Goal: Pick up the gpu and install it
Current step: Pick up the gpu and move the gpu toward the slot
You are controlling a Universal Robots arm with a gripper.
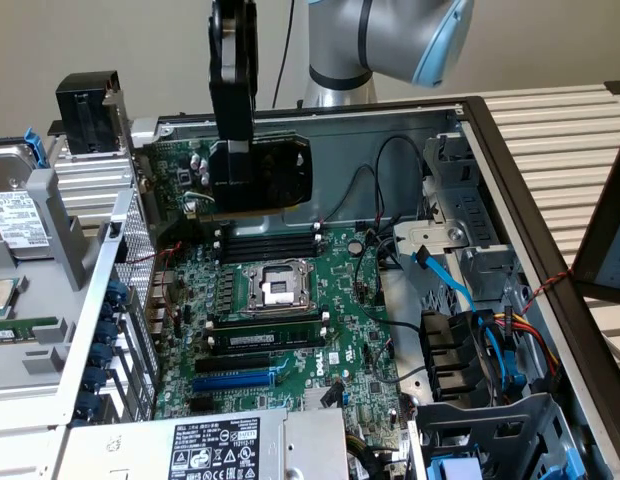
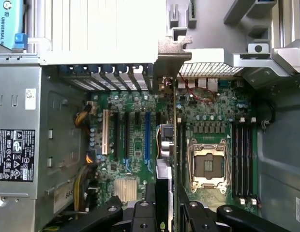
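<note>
Up above the motherboard (image 1: 290, 330), the gpu (image 1: 280, 172) hangs in the air, held by the jaws. The jaws are closed partway and pinch the card from both sides near its top edge. Its black fan cover faces the exterior camera. The card is high above the middle of the motherboard. Near the middle of the board sits the CPU socket (image 1: 275, 288). In the wrist view the card stands upright and shows its thin edge, between the socket and the long card slots (image 2: 126, 135). Its silver bracket (image 2: 173, 53) points toward the case wall with the little holes. A grey power box (image 1: 215, 450) fills the near corner of the case.
</note>
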